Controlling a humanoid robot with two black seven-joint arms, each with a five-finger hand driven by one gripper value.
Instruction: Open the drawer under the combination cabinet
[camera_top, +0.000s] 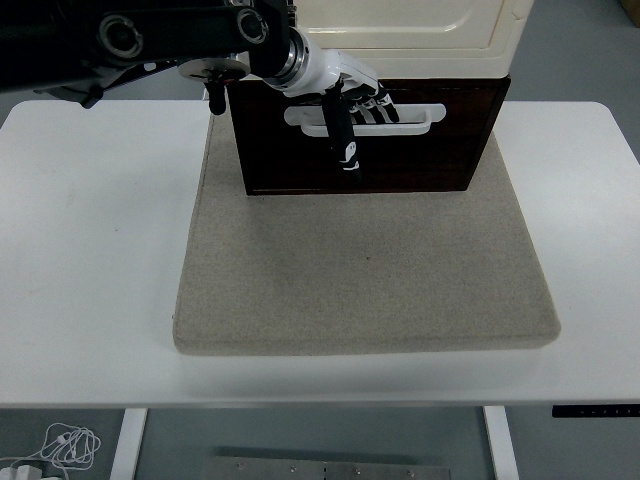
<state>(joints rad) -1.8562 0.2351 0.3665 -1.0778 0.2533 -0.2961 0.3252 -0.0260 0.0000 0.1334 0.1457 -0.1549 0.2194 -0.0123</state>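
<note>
Left hand (350, 100) reaching in from the upper left, fingers (378, 100) tucked behind the white handle (410, 117) near its middle, thumb (342, 135) extended down across the drawer front; whether the fingers grip the handle fully cannot be told. The handle sits on the upper front of the dark brown drawer (420, 150). Directly above the drawer stands the cream cabinet (420, 35). The drawer rests at the far edge of a grey mat (365, 270), which lies on the white table (90, 250).
</note>
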